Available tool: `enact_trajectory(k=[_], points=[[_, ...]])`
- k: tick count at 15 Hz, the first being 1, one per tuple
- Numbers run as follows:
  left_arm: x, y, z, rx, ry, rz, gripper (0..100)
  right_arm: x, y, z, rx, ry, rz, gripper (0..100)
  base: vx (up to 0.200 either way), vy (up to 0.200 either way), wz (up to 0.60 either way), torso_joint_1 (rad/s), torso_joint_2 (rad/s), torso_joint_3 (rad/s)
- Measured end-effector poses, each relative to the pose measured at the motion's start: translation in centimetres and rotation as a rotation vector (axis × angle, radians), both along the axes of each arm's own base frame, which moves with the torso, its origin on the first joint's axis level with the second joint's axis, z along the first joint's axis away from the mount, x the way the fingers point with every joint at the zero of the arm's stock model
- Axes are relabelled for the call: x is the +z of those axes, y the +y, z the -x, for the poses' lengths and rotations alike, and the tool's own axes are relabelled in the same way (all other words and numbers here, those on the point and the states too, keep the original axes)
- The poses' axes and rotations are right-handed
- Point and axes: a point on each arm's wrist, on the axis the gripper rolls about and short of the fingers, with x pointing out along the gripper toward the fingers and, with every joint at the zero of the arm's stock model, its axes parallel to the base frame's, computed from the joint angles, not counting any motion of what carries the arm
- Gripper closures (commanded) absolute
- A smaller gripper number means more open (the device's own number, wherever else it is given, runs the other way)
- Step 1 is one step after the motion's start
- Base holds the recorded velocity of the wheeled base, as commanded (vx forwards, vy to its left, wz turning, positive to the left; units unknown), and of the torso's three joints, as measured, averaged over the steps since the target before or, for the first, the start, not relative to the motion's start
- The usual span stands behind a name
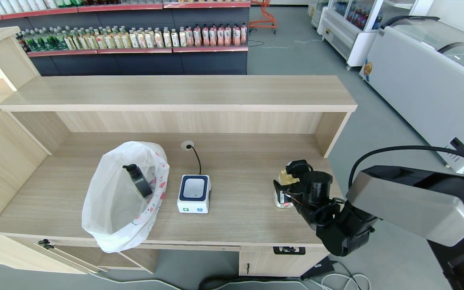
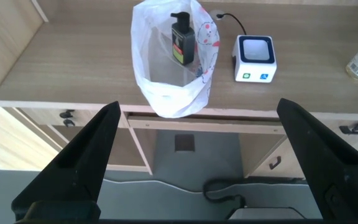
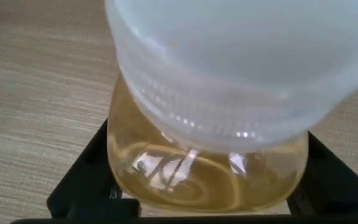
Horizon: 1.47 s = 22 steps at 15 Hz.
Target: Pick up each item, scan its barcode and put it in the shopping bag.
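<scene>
Gripping now: right gripper clenched on jar, fingers pressed against both sides. Amber liquid inside, pale cap on top. Jar at right end of counter, base looks down on wood (hard to be sure). Scanner mid-counter. Shopping bag at left by near edge, mouth open, black pump bottle leaning inside. Left gripper released, fingers spread wide, hanging off near side of counter, opposite bag.

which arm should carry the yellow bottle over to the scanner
Right. The right gripper is already around the bottle, on the counter to the right of the scanner. The left gripper hangs open off the counter's front edge, near the bag.
</scene>
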Motion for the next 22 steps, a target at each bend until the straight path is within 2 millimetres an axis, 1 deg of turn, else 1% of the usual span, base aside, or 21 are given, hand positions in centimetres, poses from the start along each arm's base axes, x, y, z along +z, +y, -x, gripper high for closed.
enact_trajectory(k=[2,5,7,8,11,13,14,15,17,18,21,22], points=[[0.0,0.0,0.0,0.000,0.000,0.000,0,0.0,0.0,-0.1,0.021,-0.003,0.010,100,0.000,0.000,0.00,0.000,0.00,0.000],[0.0,0.0,0.0,0.000,0.000,0.000,0,-0.2,-0.4,0.3,0.020,0.014,0.018,100,0.000,0.000,0.00,0.000,0.00,0.000],[0.0,0.0,0.0,0.000,0.000,0.000,0,0.2,-0.8,0.6,0.019,0.028,0.001,100,0.000,0.000,0.00,0.000,0.00,0.000],[0.0,0.0,0.0,0.000,0.000,0.000,0,0.9,-0.8,0.8,0.030,0.038,-0.025,100,0.000,0.000,0.00,0.000,0.00,0.000],[0.0,0.0,0.0,0.000,0.000,0.000,0,5.2,-1.0,2.1,0.115,0.070,-0.165,100,0.000,0.000,0.00,0.000,0.00,0.000],[0.0,0.0,0.0,0.000,0.000,0.000,0,9.2,-1.4,3.8,0.273,0.114,-0.313,100,0.000,0.000,0.00,0.000,0.00,0.000],[0.0,0.0,0.0,0.000,0.000,0.000,0,10.6,-1.7,4.9,0.374,0.136,-0.357,100,0.000,0.000,0.00,0.000,0.00,0.000],[0.0,0.0,0.0,0.000,0.000,0.000,0,11.6,-2.1,6.4,0.498,0.180,-0.389,100,0.000,0.000,0.00,0.000,0.00,0.000],[0.0,0.0,0.0,0.000,0.000,0.000,0,12.9,-3.0,8.9,0.669,0.233,-0.427,100,0.000,0.000,0.00,0.000,0.00,0.000],[0.0,0.0,0.0,0.000,0.000,0.000,0,13.2,-3.2,9.7,0.694,0.243,-0.433,100,0.000,0.000,0.00,0.000,0.00,0.000],[0.0,0.0,0.0,0.000,0.000,0.000,0,14.5,-3.5,11.2,0.921,0.261,-0.442,100,0.000,0.000,0.00,0.000,0.00,0.000],[0.0,0.0,0.0,0.000,0.000,0.000,0,14.9,-3.6,11.5,0.960,0.258,-0.442,100,0.000,0.000,0.00,0.000,0.00,0.000]])
